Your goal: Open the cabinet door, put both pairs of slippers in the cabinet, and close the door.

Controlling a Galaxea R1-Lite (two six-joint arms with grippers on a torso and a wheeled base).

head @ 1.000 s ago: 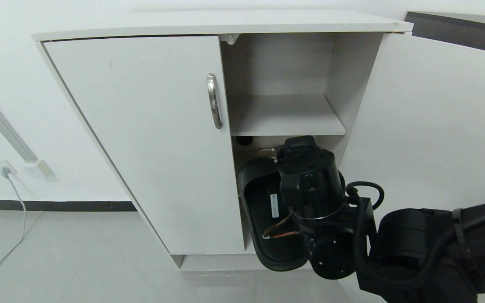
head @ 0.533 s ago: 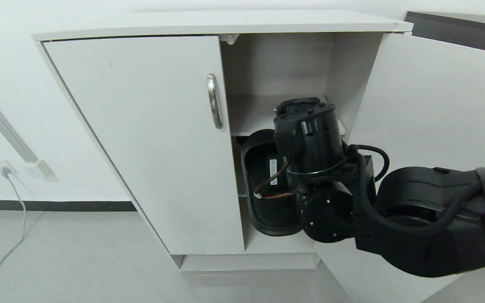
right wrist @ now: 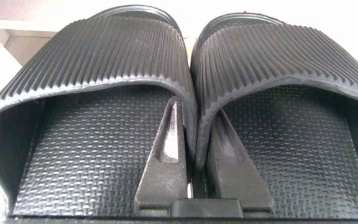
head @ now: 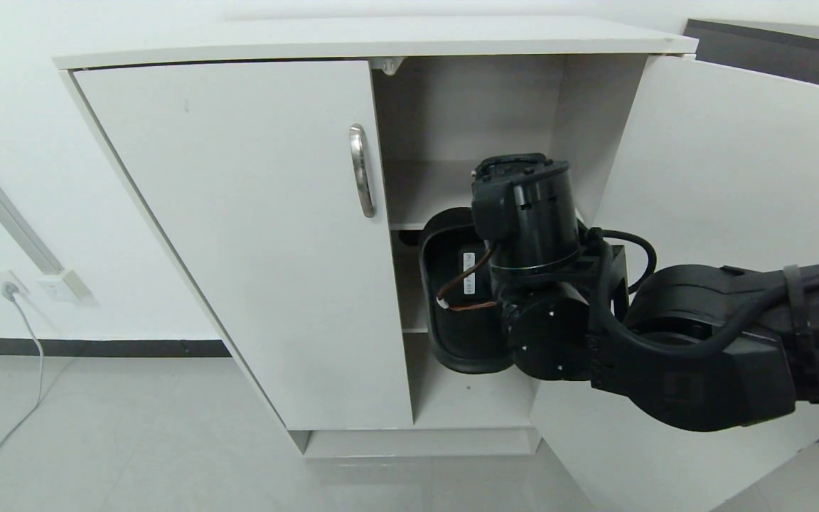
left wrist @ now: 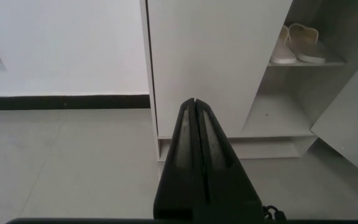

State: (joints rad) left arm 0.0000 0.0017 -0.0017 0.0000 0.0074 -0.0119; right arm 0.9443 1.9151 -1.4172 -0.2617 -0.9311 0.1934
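On a grey tiled floor, the white cabinet stands with its right door open, cream slippers on an inner shelf. The right gripper pinches the black slippers at the opening; the left gripper hangs with fingers pressed together.

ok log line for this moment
right door open | left door shut | right end effector shut on black slippers at cabinet | light slippers on shelf | left end effector shut, facing cabinet
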